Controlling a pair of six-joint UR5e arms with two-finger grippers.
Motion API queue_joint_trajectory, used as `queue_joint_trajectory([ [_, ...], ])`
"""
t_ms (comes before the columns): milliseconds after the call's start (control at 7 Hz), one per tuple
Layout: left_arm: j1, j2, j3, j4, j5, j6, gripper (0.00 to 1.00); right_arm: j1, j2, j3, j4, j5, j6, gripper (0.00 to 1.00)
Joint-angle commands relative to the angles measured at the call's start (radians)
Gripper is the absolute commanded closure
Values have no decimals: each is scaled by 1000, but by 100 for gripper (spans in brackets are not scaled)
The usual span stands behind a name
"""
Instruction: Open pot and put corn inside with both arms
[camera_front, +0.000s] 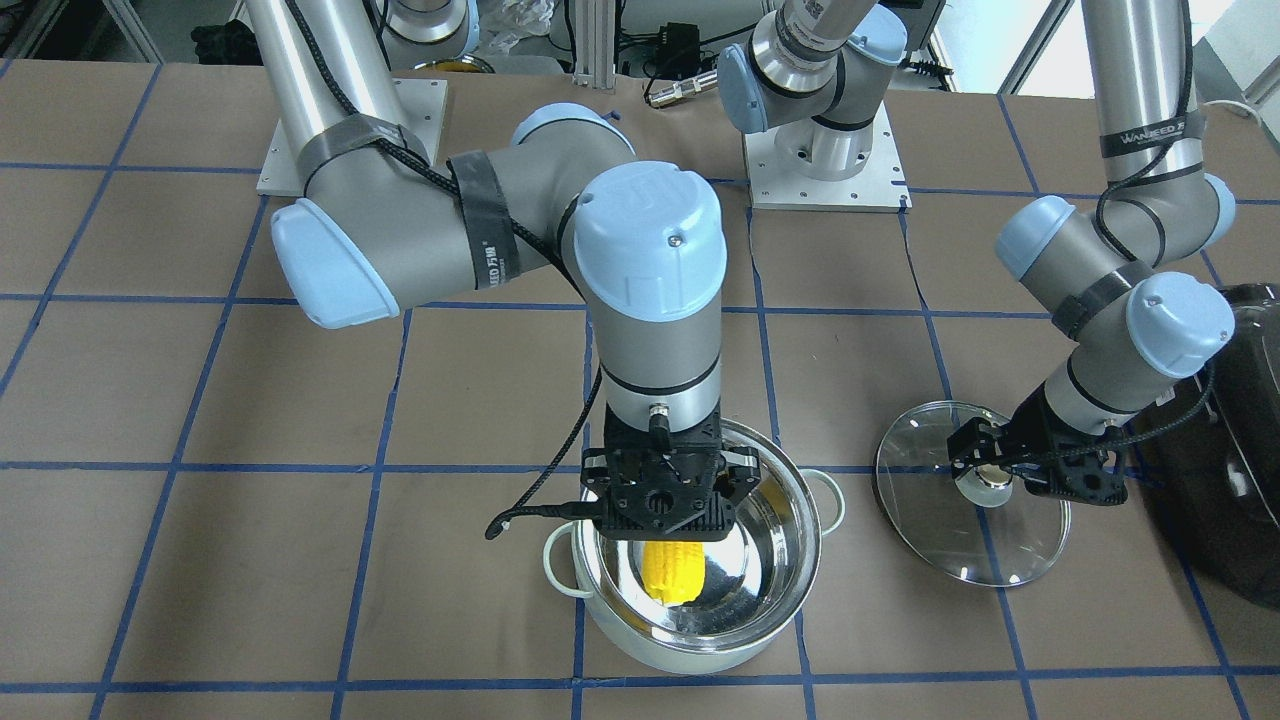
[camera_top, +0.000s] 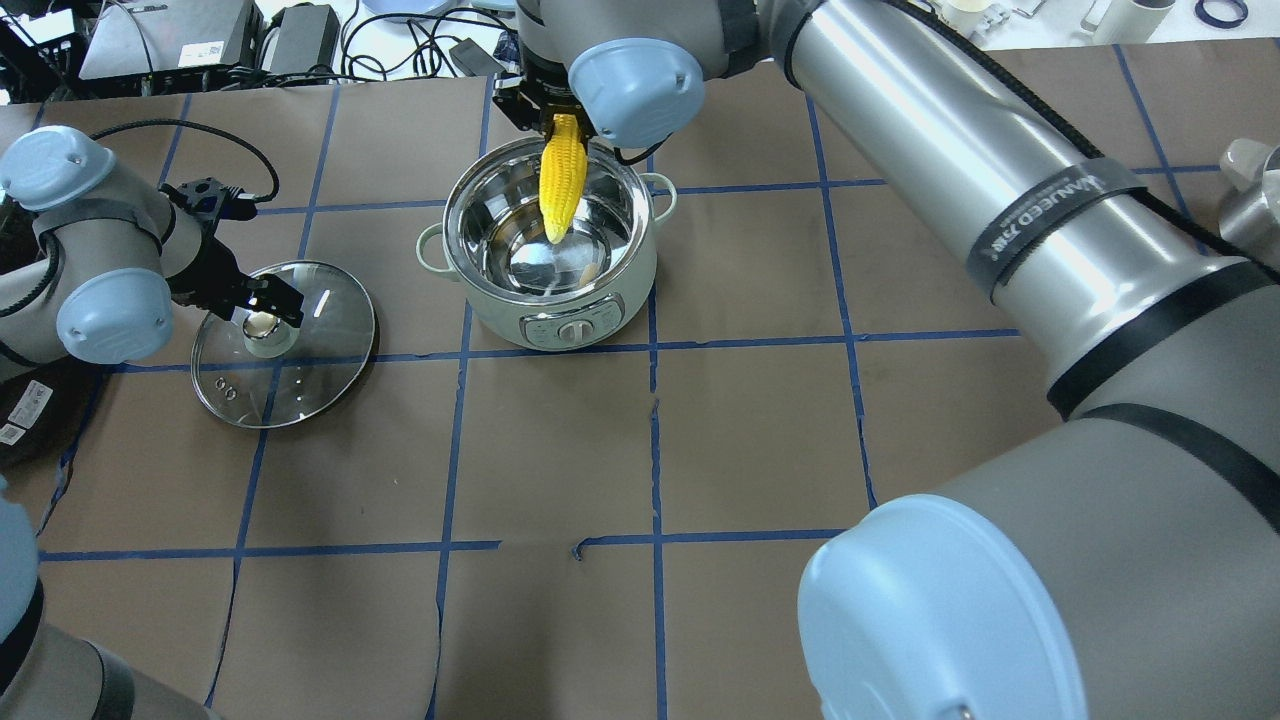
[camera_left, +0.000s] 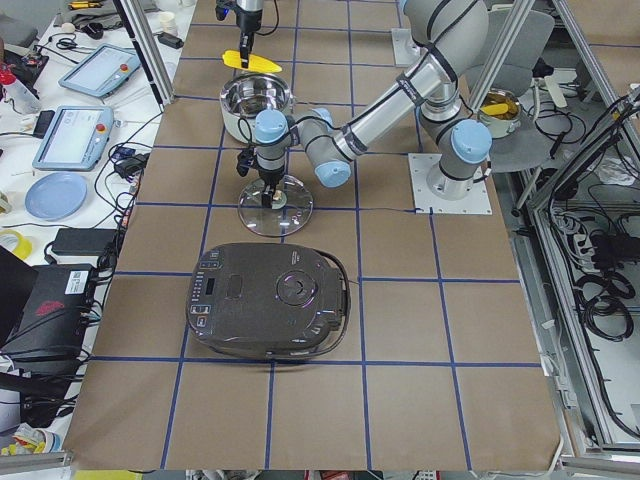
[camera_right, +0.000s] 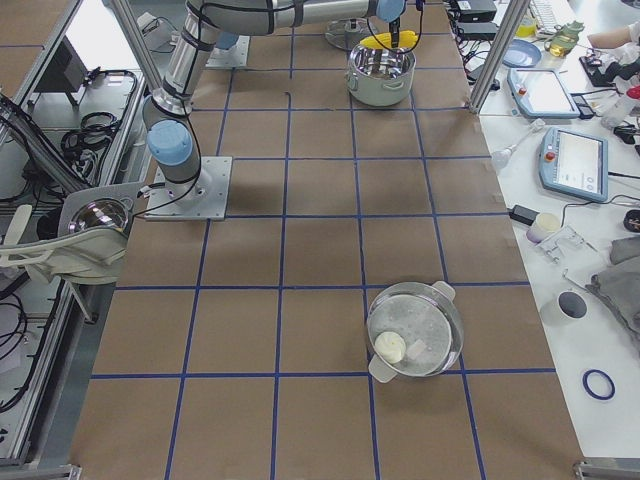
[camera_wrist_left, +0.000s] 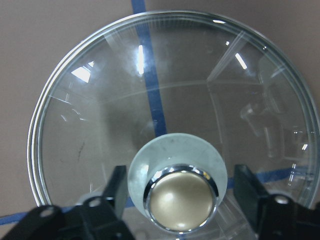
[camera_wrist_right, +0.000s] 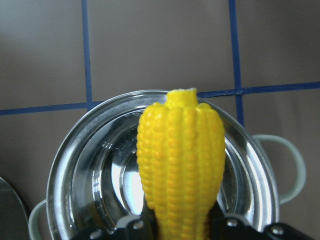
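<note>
The pot (camera_top: 590, 300) stands open, its steel inside empty. My right gripper (camera_top: 555, 115) is shut on the thick end of the corn (camera_top: 562, 190) and holds it tip down, tilted over the pot's mouth. The corn (camera_front: 672, 572) hangs above the rim (camera_front: 795, 545). In the right wrist view the corn (camera_wrist_right: 181, 165) fills the middle above the pot (camera_wrist_right: 65, 170). The glass lid (camera_top: 320, 375) lies flat on the table to the pot's left. My left gripper (camera_top: 262, 318) is open, a finger (camera_wrist_left: 117, 185) on each side of the lid's knob (camera_wrist_left: 181, 202).
A dark rice cooker (camera_front: 1235, 450) stands close behind my left gripper, and also shows in the exterior left view (camera_left: 270, 300). A second open pot (camera_right: 415, 330) stands at the table's right end. Blue tape lines cross the brown table.
</note>
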Motion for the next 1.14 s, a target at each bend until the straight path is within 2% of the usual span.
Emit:
queue_joint_trajectory([
  [0,-20,61,84,-198,3,-3,0,51,74,-38,3,-20,49,79],
  [286,-108,135,316,-546,10,-24,0,54,105,-35,-5,-20,46,75],
  [571,-182,207,456,-750,11,-99,0,54,117,-14,-22,-21,38,72],
  [714,-229,242,473,-779,15,-199,0,54,114,26,-83,-21,27,69],
  [857,-300,281,476,-790,52,-276,0,54,111,58,-92,-23,11,68],
  [1000,-349,316,472,-790,91,-359,0,54,112,72,-129,-23,-23,61],
])
